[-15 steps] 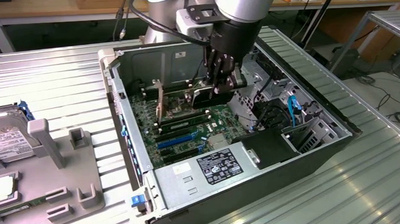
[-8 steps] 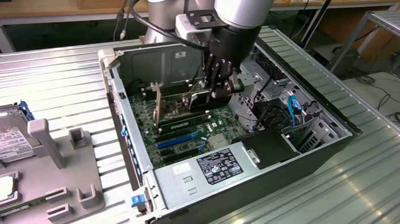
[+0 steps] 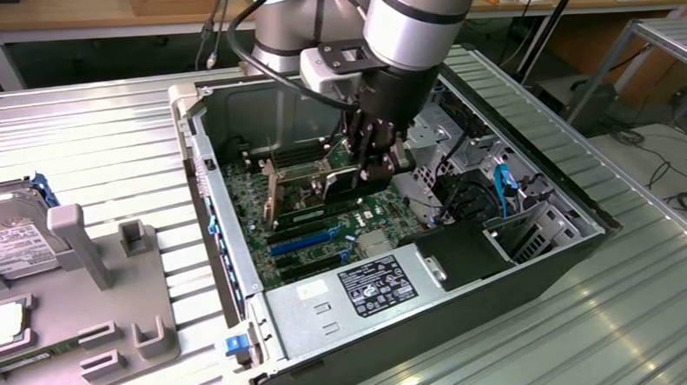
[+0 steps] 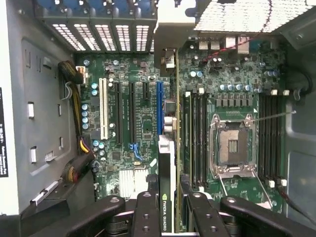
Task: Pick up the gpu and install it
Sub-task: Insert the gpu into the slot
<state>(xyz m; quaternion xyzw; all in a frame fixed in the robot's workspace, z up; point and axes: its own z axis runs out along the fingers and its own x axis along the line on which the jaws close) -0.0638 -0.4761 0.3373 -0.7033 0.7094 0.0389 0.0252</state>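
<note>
In the exterior view, the Universal Robots arm [image 3: 412,20] reaches down into an open computer case [image 3: 554,235] that lies on its side on a ribbed metal table [image 3: 98,142]. The gripper [image 3: 372,167] sits low over the motherboard [image 3: 322,246], near the middle of the case. Its fingers pinch the gpu [image 3: 329,186], a dark card held on edge, which runs from the gripper towards the case wall on the exterior view's left. The card is above the expansion slots, and whether its lower edge touches the board cannot be told. Nearer the camera, the power supply [image 3: 371,283] with its printed label fills the case's front corner. On the exterior view's left, well apart from the case, a grey fixture tray [image 3: 104,290] carries a hard drive [image 3: 9,237] and a green memory stick [image 3: 32,356].

In the wrist view, the two black fingers [image 4: 145,215] close on the gpu [image 4: 167,163] from either side, and the card shows edge-on between them (a green Nvidia Quadro label is readable on it). The card lines up lengthwise just beside the blue expansion slot [image 4: 159,106], between that slot and the memory slots [image 4: 195,138]. Its silvery bracket [image 4: 170,59] is still short of the rear slot openings. The empty CPU socket [image 4: 232,143] lies beyond the memory slots, and a white slot [image 4: 103,108] is farther off on the blue slot's other side.
</note>
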